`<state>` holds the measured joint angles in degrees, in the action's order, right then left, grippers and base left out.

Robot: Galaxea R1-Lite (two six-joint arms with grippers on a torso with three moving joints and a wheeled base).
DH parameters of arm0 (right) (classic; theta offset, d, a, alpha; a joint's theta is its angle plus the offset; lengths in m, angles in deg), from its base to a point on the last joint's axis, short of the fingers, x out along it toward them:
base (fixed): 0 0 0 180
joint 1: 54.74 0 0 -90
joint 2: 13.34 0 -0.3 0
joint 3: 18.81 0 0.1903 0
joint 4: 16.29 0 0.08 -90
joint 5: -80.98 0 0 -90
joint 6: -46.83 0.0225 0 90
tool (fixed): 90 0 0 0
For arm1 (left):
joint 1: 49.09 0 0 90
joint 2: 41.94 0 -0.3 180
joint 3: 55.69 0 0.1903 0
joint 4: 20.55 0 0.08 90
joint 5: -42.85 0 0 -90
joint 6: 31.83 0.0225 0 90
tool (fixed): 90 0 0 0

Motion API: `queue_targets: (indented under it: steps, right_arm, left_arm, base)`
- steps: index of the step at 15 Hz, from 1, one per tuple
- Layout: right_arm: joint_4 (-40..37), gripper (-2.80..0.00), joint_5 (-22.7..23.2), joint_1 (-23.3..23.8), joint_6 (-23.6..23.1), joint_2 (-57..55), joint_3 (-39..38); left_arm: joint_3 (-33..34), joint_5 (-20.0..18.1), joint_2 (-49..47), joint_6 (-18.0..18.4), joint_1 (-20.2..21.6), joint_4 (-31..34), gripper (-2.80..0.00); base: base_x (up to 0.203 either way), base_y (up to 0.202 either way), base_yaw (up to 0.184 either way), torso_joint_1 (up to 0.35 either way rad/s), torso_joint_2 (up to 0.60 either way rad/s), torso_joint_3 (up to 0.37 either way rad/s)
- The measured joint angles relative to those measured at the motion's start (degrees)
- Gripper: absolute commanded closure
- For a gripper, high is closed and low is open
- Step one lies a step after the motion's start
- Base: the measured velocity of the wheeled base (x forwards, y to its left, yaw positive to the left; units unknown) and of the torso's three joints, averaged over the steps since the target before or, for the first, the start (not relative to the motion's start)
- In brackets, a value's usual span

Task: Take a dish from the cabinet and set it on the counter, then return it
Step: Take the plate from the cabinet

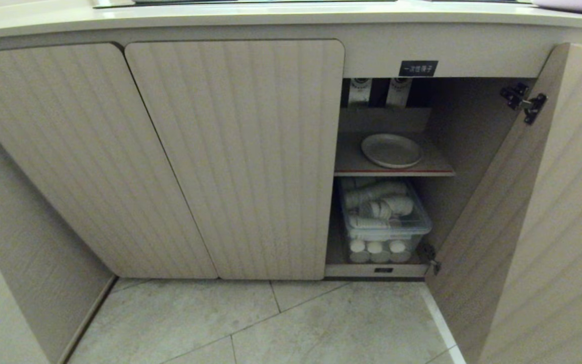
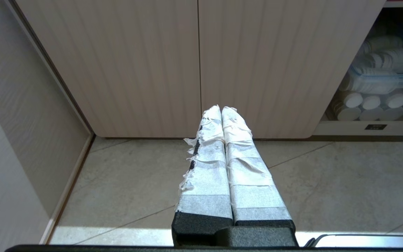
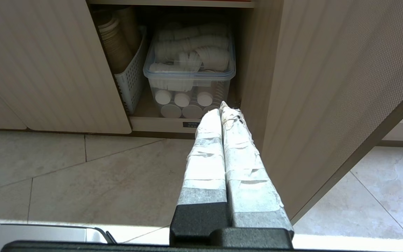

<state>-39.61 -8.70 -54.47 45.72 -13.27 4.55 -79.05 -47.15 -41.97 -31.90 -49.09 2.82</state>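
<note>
Cabinet (image 1: 235,151) door's open, dish (image 1: 392,150) on the shelf; left gripper (image 2: 221,109) and right gripper (image 3: 220,106) both pinched together, so I'd open one and reach in.

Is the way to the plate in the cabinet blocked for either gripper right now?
Nothing visible blocks it. The cabinet's right door stands open and the dish lies alone on the inner shelf. The left gripper and right gripper are shut, low before the cabinet.

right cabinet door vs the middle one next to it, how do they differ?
The right door is swung open, showing its hinge; the middle door is shut flush. The right door stands edge-on to the opening that holds the dish; the middle door faces forward. Both are beige and vertically ribbed.
</note>
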Motion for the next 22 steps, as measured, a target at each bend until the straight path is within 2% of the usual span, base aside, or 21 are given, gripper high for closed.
queue_targets:
  steps: [8, 22]
  right_arm:
    - [0.0, 0.0, 0.0, 0.0, 0.0, 0.0, 0.0]
    - [0.0, 0.0, 0.0, 0.0, 0.0, 0.0, 0.0]
  left_arm:
    - [0.0, 0.0, 0.0, 0.1, 0.0, 0.0, 0.0]
    - [0.0, 0.0, 0.0, 0.1, 0.0, 0.0, 0.0]
  base:
    - [0.0, 0.0, 0.0, 0.0, 0.0, 0.0]
    - [0.194, 0.0, 0.002, 0.003, 0.0, 0.002]
